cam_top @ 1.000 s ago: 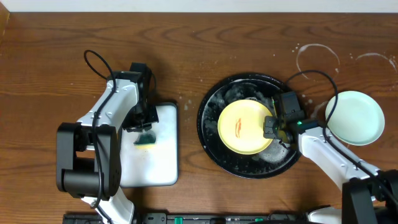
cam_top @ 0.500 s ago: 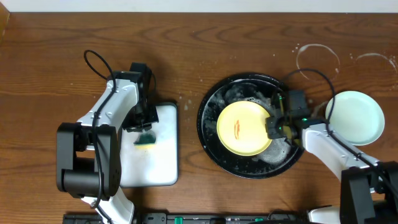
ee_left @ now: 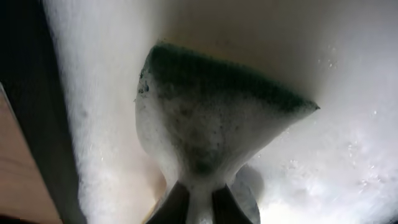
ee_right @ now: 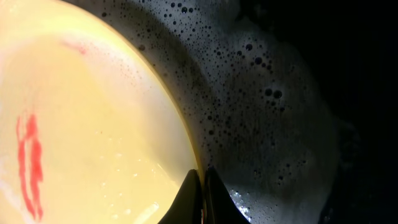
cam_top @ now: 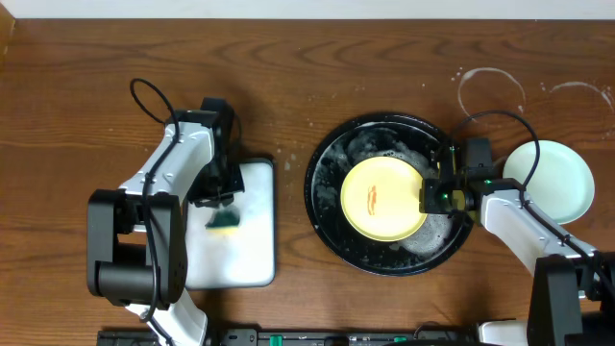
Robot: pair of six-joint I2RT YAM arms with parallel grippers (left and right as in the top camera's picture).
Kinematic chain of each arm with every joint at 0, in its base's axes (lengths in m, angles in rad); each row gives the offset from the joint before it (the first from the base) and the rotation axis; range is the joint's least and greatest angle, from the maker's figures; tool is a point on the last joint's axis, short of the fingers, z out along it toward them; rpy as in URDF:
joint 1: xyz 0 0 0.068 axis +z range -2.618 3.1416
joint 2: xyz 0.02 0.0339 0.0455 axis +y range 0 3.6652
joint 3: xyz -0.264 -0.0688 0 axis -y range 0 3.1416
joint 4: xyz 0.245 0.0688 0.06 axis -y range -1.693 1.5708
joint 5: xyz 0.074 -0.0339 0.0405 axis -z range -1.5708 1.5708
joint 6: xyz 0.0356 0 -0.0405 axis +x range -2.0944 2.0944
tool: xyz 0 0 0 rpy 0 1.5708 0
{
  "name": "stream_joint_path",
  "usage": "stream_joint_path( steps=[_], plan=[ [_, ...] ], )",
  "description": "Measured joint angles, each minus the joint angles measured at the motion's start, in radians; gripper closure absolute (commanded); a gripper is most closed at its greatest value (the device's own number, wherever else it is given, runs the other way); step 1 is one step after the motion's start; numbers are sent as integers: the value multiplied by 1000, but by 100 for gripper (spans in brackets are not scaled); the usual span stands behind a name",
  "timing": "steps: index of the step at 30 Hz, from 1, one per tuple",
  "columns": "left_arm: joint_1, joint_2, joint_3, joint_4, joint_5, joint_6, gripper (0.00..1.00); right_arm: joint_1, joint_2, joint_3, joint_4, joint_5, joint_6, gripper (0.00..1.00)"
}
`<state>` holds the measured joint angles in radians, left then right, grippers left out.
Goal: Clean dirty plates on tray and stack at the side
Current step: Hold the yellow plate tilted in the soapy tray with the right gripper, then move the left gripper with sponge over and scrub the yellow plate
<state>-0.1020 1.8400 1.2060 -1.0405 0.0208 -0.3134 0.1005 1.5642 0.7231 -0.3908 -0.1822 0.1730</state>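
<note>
**A:** Start at the left gripper (ee_left: 199,208). What are its fingers doing?

**B:** They are clenched on the green sponge (ee_left: 211,118), pinching its foamy narrow end. The sponge fans out ahead of the tips. Past it lies the white tray (ee_left: 348,124), wet with suds.

**A:** And the right gripper (ee_right: 202,186)?

**B:** Its fingers are pressed together, with the tips touching the rim of the yellow plate (ee_right: 93,112). I cannot tell whether the rim is nipped between them.

**A:** Where is the dirt?

**B:** On the plate's face, left of the tips in the wrist view, there is an orange-red smear (ee_right: 30,162). Right of the tips, bubbly foam (ee_right: 249,93) covers the black tray (ee_right: 348,74).

**A:** Farther out, from overhead?

**B:** The yellow plate lies flat inside the black tray, near the middle, with its rim reaching to the right gripper. Behind that gripper a mint-green plate (cam_top: 553,183) rests on the wood tabletop (cam_top: 288,77), outside the tray and near its rim. Whitish water rings (cam_top: 491,91) mark the wood beyond.
</note>
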Motion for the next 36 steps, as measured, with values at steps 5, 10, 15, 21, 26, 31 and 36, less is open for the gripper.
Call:
stream_joint_path(
  steps=[5,10,15,21,26,31,36],
  plan=[
    [0,0,-6,37,0,0,92,0,0,0,18,18,2,99],
    [0,-18,-76,187,0,0,92,0,0,0,26,22,2,99],
    [0,-47,-121,238,0,0,92,0,0,0,28,23,2,99],
    [0,-47,-65,129,0,0,93,0,0,0,29,25,2,99],
    [0,-64,45,-42,29,0,92,0,0,0,29,26,2,99],
    [0,-148,77,-59,117,0,92,0,0,0,29,26,2,99],
    [-13,-159,74,-11,146,0,92,0,0,0,30,26,2,99]
  ],
)
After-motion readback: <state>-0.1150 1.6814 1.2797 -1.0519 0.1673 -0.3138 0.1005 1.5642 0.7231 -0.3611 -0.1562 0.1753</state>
